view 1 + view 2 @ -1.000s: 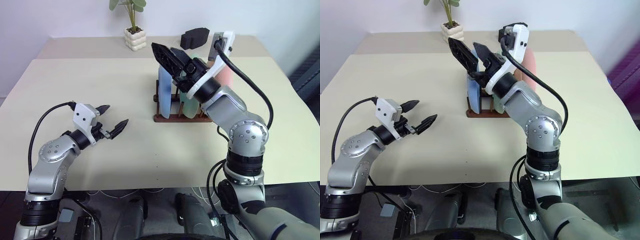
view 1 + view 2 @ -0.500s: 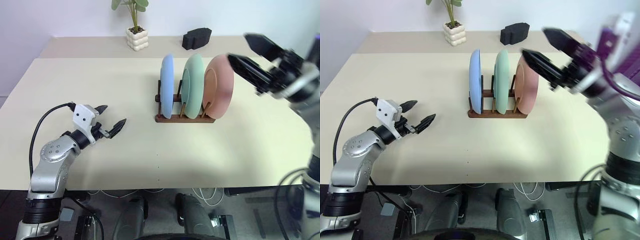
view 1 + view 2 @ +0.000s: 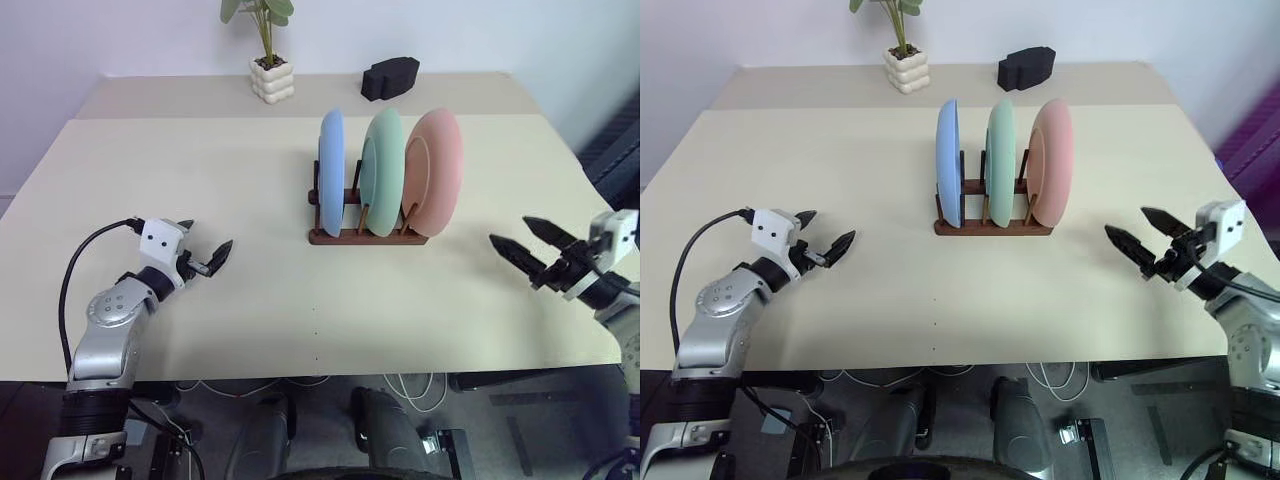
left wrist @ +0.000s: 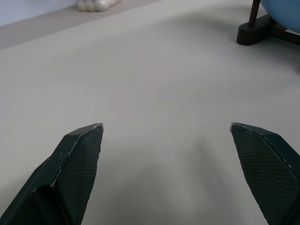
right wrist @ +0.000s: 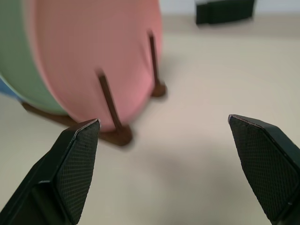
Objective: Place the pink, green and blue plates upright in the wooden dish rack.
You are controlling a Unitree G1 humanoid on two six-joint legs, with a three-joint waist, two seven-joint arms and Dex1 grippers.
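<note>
Both eye views look forward and down from the head over the whole worktop (image 3: pixel 250 170), sharing the wooden dish rack (image 3: pixel 366 236) at centre. The left wrist view skims low across the bare surface, catching the rack's end. The right wrist view faces the pink plate (image 5: pixel 108 56) from close by.

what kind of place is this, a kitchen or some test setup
Probably a lab or office test setup, not a kitchen. A plain beige table against a bare wall holds a wooden dish rack with three plates, a potted plant and a black block. Loose cables hang beneath it.
</note>
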